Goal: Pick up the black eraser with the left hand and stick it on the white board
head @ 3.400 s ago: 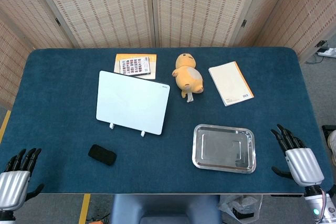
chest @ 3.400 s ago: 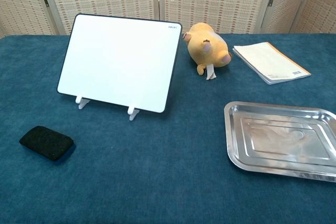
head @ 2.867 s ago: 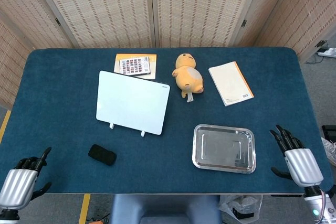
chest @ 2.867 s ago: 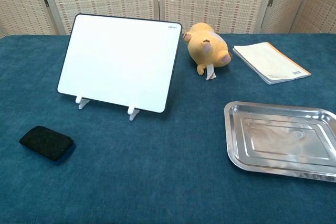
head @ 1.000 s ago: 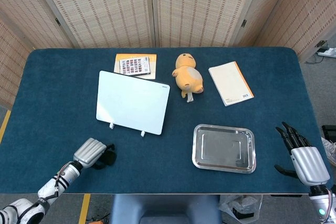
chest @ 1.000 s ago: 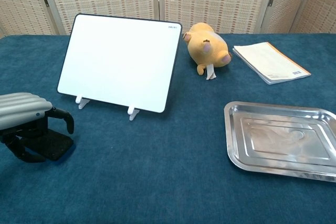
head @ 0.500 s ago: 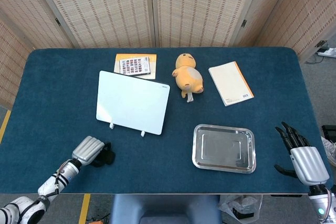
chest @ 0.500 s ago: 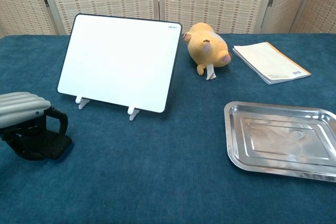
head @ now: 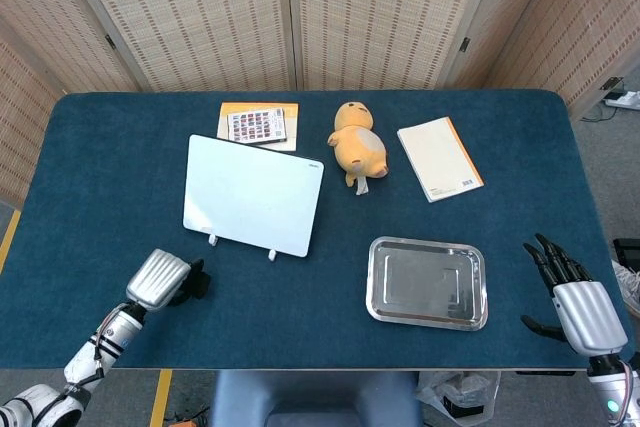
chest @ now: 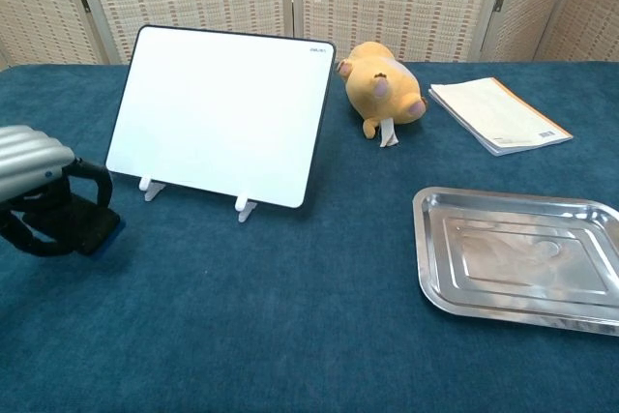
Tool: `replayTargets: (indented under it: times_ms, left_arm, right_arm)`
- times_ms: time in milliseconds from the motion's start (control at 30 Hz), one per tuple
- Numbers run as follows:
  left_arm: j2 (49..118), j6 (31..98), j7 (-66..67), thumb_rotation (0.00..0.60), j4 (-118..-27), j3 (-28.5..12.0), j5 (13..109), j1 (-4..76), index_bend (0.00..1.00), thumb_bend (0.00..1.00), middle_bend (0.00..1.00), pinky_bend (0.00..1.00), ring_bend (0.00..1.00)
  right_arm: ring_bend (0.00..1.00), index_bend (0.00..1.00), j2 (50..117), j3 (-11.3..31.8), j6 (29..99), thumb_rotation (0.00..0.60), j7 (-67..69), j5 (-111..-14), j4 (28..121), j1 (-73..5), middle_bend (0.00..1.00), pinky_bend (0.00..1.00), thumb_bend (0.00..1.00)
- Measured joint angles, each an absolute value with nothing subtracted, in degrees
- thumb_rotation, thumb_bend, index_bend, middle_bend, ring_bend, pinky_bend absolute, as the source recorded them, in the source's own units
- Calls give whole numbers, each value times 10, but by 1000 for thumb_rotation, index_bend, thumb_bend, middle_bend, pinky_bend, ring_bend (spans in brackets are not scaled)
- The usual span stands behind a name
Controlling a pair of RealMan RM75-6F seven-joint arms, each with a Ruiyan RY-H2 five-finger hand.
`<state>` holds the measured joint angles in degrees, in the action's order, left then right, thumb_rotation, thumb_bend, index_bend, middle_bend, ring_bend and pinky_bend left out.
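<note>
The small black block-shaped eraser [chest: 89, 224] is grasped in the left hand [chest: 44, 202], whose dark fingers [chest: 89, 177] are curled around it; in the chest view it is seen clear of the dark blue cloth-covered table [chest: 309, 336], near the front left of the surface; only a corner of it, with a hint of blue at one edge, shows past the fingers, so its long axis cannot be told. The flat white board with a dark rim [chest: 222, 113] is propped tilted on two small white feet; it lies ahead of the held eraser and to the right, near but not touching; the left hand is far nearer to it than the right. The pick-up is judged done; the coming move is judged to be a carry forward and rightward, with the eraser's flat face turned to meet the sloping board surface. The right hand [head: 576, 304] is seen with fingers spread at the table's front right edge, holding nothing, well apart from the board.
</note>
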<state>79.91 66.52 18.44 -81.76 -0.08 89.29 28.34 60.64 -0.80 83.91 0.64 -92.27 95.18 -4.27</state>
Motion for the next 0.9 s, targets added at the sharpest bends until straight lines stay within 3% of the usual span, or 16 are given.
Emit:
replayTargets:
  times_ms: [133,233,500,900]
  left_arm:
    - [827,748,227,600,-814,-24,912,272,640,256,1000,1000,1000]
    - [862,773,262,600,-807,-52,918,273,636,256,1000,1000,1000]
    - [941,782,284,600,-776,-119,895,311,633,256,1000,1000,1000]
    - [1045,771,281,600,-648,-162,867,376,635,260,1000,1000,1000]
  right_arm:
    - [67,0,601,-11,851,600,24,-931,949,-38,0,215,151]
    - [66,0,598,-11,861,600,41,-934,944,-34,0,215,151]
    - [67,0,588,-12,868,600,76,-940,935,-32,0,215,151]
    - [68,0,579,-10,876,600,117,-940,923,-29,0,215,151]
